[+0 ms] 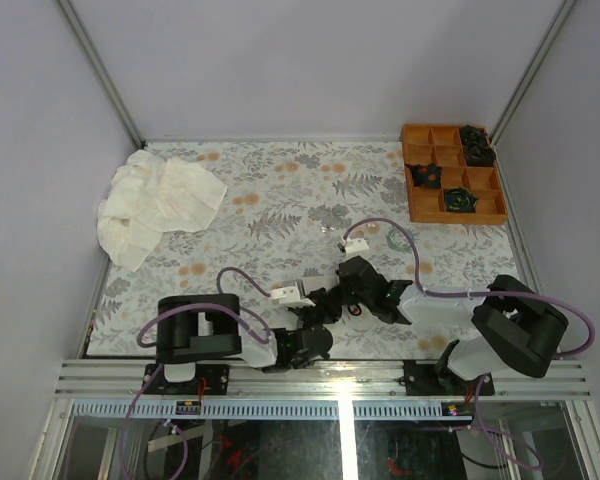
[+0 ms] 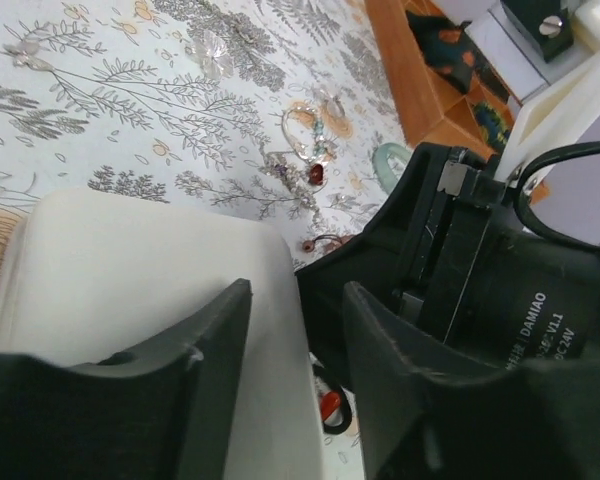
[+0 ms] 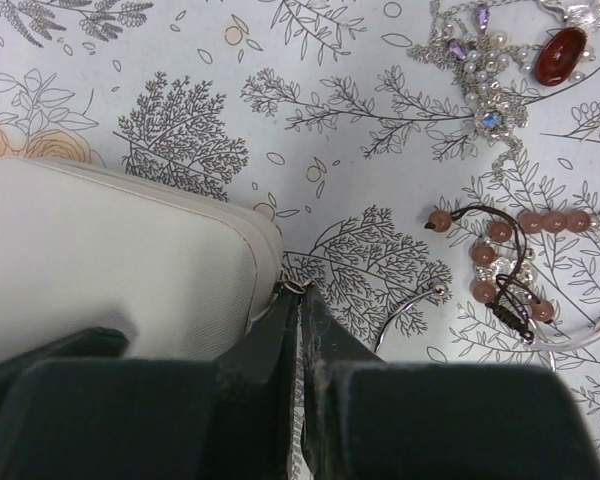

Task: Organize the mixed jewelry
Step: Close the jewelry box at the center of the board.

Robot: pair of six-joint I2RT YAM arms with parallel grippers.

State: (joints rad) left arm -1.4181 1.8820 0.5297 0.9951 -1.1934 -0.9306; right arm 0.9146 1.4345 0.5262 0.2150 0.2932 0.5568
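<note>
Top external view, from left to right: a crumpled white cloth (image 1: 155,200) lies at the upper left of the floral-printed bench (image 1: 280,190), well apart from everything else. Low in the middle of the frame the two arms meet, with the left end effector (image 2: 295,295) and the right end effector (image 3: 298,300) close together over the near part of the bench. The small pieces around them are too tiny to tell apart in this view. An orange compartment tray (image 1: 420,207) holding dark rosette-like items (image 1: 458,201) sits in the upper right corner.

Left wrist view: the left end effector is open. Its two dark fingers (image 2: 205,345) are spread, and the right edge of a cream rounded jewelry box (image 2: 130,270) lies in the gap. In the upper middle of the frame a tangle of silvery chain with a red oval stone (image 2: 317,175) lies on the bench. A pale teal beaded bracelet (image 2: 388,165) lies just right of it.

Right wrist view: the box fills the left of the frame. The right end effector is closed, its jaws pressed to a hairline seam. Its tips are at a small metal loop (image 3: 292,288) on the box's corner, and I cannot tell whether the loop is pinched. Right of centre lies a thin silvery hoop (image 3: 410,305), then a brown-beaded bracelet on a dark cord (image 3: 510,265). The chain tangle lies at the upper right.
</note>
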